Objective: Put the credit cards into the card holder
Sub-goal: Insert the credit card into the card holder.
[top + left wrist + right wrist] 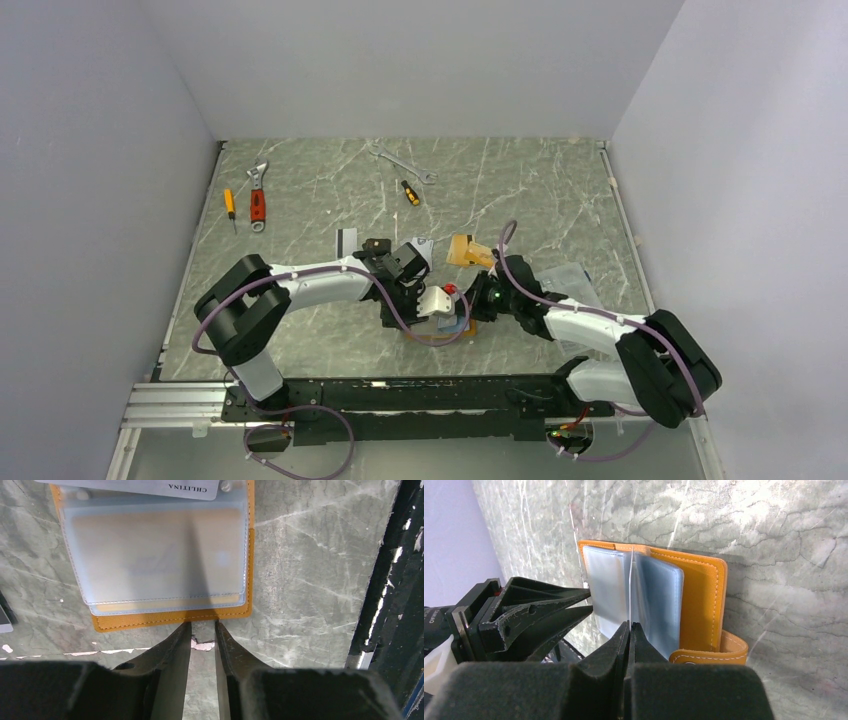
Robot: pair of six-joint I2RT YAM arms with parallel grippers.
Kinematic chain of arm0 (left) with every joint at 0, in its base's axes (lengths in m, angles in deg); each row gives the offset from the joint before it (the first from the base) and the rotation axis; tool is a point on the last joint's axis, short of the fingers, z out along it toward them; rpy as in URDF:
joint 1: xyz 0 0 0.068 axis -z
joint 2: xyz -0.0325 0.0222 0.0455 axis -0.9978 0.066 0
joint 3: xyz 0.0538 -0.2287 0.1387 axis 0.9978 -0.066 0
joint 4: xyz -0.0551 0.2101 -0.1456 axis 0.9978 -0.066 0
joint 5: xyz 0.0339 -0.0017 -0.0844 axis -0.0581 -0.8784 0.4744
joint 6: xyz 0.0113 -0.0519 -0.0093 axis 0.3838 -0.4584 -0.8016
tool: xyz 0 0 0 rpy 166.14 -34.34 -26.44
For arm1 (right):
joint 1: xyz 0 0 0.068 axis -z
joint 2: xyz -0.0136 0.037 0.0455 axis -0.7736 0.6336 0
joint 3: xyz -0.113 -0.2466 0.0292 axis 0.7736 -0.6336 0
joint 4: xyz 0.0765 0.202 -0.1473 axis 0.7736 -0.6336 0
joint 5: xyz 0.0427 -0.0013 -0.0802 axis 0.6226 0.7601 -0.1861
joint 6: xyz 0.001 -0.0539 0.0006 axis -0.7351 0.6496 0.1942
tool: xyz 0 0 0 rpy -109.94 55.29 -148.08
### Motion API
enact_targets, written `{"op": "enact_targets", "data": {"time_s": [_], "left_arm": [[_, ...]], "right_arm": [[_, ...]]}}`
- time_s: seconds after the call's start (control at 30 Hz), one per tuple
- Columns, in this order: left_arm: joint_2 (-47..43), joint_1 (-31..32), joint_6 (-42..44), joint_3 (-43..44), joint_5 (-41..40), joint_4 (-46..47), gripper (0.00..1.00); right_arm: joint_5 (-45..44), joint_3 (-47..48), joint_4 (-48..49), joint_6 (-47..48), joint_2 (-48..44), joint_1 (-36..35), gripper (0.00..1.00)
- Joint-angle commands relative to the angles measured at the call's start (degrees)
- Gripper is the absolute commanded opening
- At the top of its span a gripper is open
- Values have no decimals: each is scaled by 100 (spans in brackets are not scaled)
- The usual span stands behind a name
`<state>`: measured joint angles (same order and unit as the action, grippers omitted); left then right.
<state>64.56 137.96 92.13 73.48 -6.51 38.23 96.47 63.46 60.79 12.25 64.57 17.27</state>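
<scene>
R gripper clenched on card edge-on — keep it square w/ holder pocket; L gripper barely parted, empty.

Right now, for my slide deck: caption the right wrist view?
Right gripper pinches a card edge-on at the open orange card holder on the marble table.

You're in a robot lab cell: plain pale walls box in a green marble-patterned table, an aluminium rail edges its near side, wrenches and screwdrivers lie at the back.
</scene>
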Motion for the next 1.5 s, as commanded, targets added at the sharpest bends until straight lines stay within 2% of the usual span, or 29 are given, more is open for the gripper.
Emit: {"op": "enact_targets", "data": {"time_s": [0.0, 0.6, 1.0, 1.47], "left_arm": [[211, 107, -85, -150, 59, -75, 29], [301, 185, -85, -110, 0, -111, 27], [259, 219, -61, -95, -47, -110, 25], [225, 287, -70, -75, -31, -127, 23]], "right_arm": [[-156, -124, 612, -253, -205, 2, 0], [263, -678, 1970, -714, 268, -87, 0], [265, -752, 1672, -663, 464, -179, 0], [-182, -816, 672, -532, -124, -265, 0]]}}
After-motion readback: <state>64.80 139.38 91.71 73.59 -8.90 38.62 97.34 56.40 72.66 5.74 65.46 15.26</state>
